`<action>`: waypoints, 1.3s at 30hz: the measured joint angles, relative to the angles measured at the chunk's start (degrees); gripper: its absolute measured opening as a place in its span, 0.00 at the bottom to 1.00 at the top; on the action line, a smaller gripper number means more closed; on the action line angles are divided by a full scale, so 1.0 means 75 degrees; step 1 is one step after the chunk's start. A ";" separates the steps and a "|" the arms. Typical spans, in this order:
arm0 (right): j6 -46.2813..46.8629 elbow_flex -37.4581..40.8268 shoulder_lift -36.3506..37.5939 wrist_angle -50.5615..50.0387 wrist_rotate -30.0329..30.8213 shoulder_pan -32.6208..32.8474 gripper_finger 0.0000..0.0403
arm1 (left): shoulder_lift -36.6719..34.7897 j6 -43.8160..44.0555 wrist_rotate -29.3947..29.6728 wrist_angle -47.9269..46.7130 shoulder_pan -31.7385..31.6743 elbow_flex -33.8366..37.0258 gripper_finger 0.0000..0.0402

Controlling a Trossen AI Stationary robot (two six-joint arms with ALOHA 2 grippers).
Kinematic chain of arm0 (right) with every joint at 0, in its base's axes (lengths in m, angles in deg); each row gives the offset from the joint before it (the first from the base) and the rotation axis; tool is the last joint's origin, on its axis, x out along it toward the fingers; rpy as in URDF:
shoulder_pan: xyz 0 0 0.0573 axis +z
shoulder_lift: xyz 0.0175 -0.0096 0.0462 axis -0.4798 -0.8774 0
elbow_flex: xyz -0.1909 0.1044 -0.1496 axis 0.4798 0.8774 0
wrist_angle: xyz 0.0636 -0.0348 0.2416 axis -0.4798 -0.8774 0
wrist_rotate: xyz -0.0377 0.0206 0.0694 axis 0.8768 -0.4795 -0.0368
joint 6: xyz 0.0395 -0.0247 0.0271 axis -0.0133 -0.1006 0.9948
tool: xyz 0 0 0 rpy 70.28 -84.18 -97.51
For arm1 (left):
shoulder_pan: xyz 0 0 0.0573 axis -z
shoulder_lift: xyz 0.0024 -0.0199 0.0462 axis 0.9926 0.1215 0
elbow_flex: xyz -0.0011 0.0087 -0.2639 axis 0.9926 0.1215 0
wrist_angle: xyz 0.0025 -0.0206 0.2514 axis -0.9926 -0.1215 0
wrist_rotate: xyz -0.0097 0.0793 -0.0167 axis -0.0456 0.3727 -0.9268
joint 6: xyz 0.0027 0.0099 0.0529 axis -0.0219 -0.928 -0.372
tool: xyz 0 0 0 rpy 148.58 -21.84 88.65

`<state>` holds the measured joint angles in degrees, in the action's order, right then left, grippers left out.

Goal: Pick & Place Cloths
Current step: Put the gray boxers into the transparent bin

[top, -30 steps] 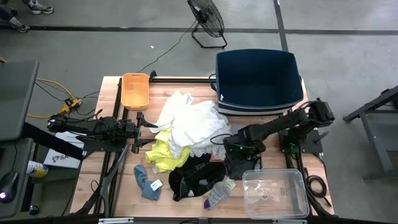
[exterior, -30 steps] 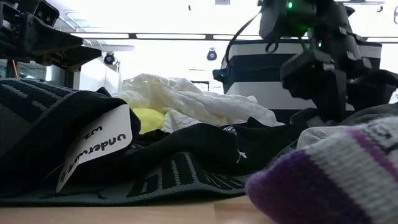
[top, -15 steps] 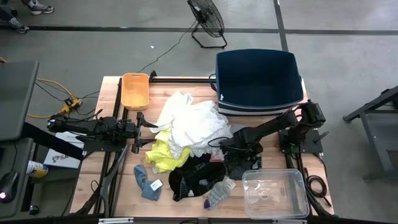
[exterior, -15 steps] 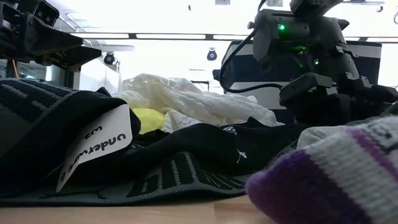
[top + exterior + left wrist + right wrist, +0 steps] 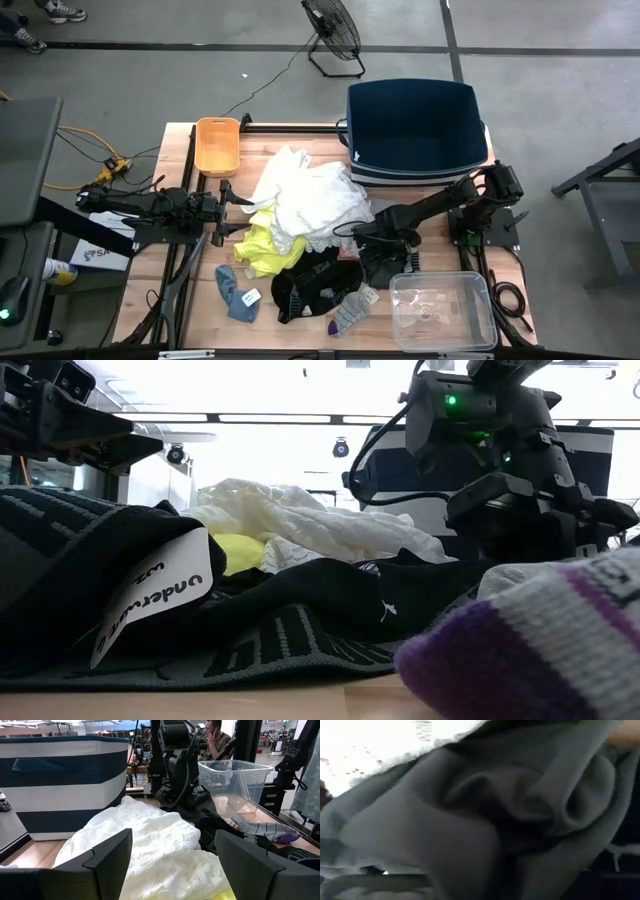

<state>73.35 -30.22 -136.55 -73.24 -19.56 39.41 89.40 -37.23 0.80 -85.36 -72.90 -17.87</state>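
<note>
On the worktop's left my left gripper [image 5: 235, 208] waits, jaws wide. Centre: cloths [image 5: 305, 225] heaped. Right gripper [image 5: 362, 238] presses into dark grey cloth [image 5: 480, 820]; jaws closing, nearly shut. Risk: snagging neighbouring garments, dragging them along.

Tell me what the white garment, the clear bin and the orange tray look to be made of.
White garment: soft woven fabric, matte, with a raised leaf-like texture and loose folds; likely cotton or lace, though that is a guess. Clear bin: rigid transparent plastic, glossy, since the room shows through its walls. Orange tray: apparently moulded plastic, smooth, one even colour with rounded corners.
</note>
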 joint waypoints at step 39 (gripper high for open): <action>0.1234 0.0032 0.6267 0.0408 0.0563 0.0017 0.04 | 0.0003 -0.0001 0.0001 0.0000 -0.0002 0.0000 0.70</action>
<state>82.61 -29.99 -89.55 -70.18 -15.34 39.55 89.42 -37.24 0.81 -85.36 -72.91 -17.87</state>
